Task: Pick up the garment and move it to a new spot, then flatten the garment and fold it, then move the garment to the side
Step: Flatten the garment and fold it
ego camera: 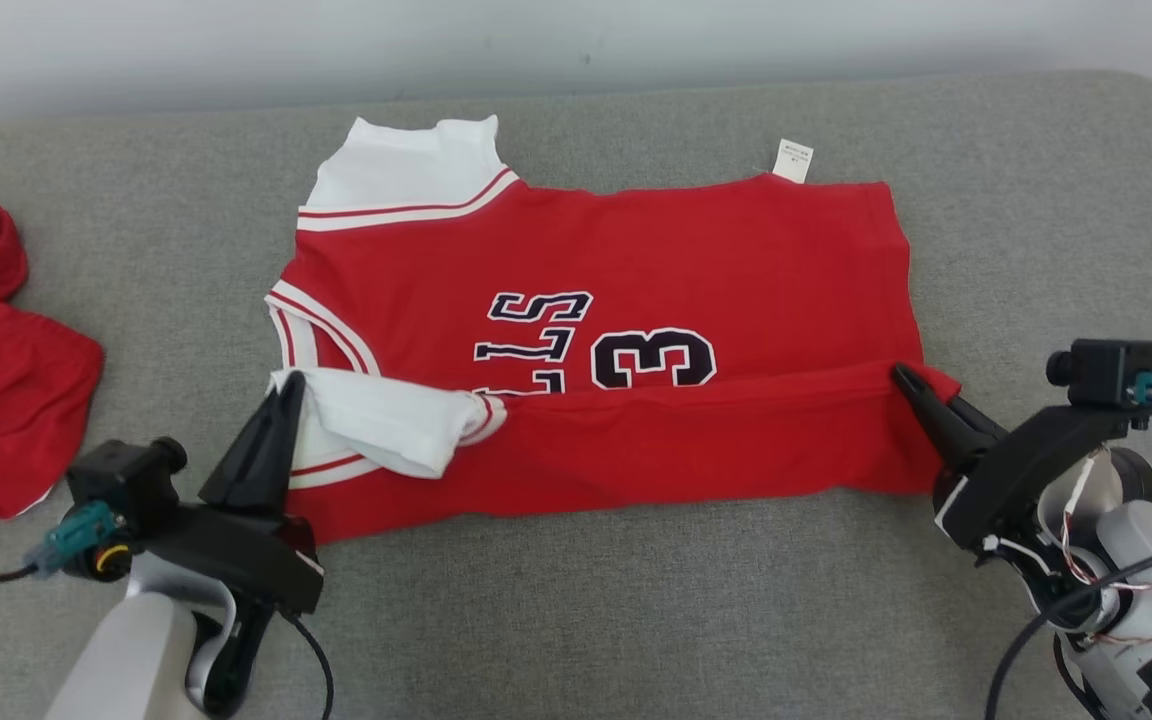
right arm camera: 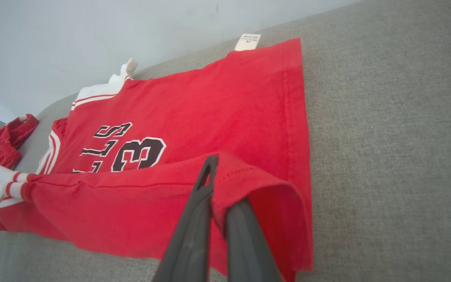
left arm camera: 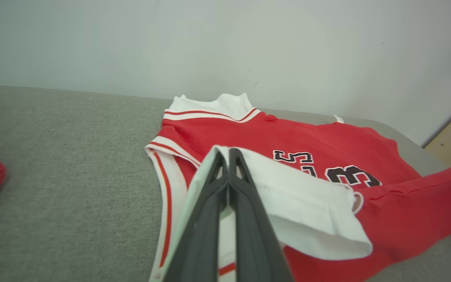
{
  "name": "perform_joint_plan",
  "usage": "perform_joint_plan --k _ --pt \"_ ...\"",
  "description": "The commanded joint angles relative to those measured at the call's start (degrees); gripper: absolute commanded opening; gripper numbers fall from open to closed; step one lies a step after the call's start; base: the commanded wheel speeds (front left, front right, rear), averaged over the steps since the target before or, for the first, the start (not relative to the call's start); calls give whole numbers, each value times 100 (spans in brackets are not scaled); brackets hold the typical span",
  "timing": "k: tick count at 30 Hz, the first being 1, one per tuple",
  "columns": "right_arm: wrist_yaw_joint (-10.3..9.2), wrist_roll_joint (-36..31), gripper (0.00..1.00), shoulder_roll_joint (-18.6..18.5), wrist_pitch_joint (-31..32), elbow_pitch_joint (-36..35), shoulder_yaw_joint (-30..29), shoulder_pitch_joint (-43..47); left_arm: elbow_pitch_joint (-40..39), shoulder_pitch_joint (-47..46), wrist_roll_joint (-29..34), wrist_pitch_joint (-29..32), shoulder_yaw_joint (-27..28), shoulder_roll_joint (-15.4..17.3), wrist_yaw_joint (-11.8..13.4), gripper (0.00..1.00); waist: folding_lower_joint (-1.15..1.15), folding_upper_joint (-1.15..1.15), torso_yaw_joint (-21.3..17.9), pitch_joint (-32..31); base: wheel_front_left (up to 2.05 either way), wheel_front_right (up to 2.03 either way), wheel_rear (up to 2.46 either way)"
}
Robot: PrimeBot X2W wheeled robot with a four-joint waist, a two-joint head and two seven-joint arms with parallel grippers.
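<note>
On the grey cushion (ego camera: 576, 600) the jersey (ego camera: 636, 250) lies half-folded; left gripper (ego camera: 284, 392) pinches its white sleeve (ego camera: 386, 425), right gripper (ego camera: 904, 376) its hem corner (ego camera: 939, 386). (poster1)

If one arm lags, that fold probably goes crooked lol. (poster2)

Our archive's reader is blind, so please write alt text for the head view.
A red jersey lies sideways on a grey cushion with its near edge folded over. The left hand pinches the white sleeve, and the right hand pinches the red hem corner. Another red garment lies at the far left.
</note>
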Motion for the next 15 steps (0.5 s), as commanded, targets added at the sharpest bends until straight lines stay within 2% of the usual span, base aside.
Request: perform_joint_plan --k 1,8,9,10,11,12,15 --pt "3 -75 0 84 -13 166 64 -194 325 -237 -24 -79 -19 58 -39 0 -1 -1 -20 91 0 0 0" --pt "3 -203 1 281 -199 750 296 -658 1339 -854 -14 -332 -301 36 -117 0 -1 -1 1 178 0 0 0" --pt "3 -237 20 293 -229 817 345 -693 1467 -934 -36 -368 -332 12 -125 0 -1 -1 10 187 0 0 0" --pt "3 -258 37 310 -284 868 393 -730 1547 -990 -44 -415 -351 6 -132 5 -1 -1 14 191 0 0 0" --pt "3 -266 78 317 -330 917 427 -765 1637 -1040 -49 -449 -368 -2 -134 56 -1 -1 18 192 0 0 0" --pt "3 -267 100 323 -385 963 454 -786 1708 -1070 -50 -487 -383 -13 -126 100 -1 -1 25 188 0 0 0" --pt "3 -296 100 324 -508 1019 521 -805 1794 -1106 -10 -535 -387 -17 -128 100 -1 -1 37 170 0 0 0"
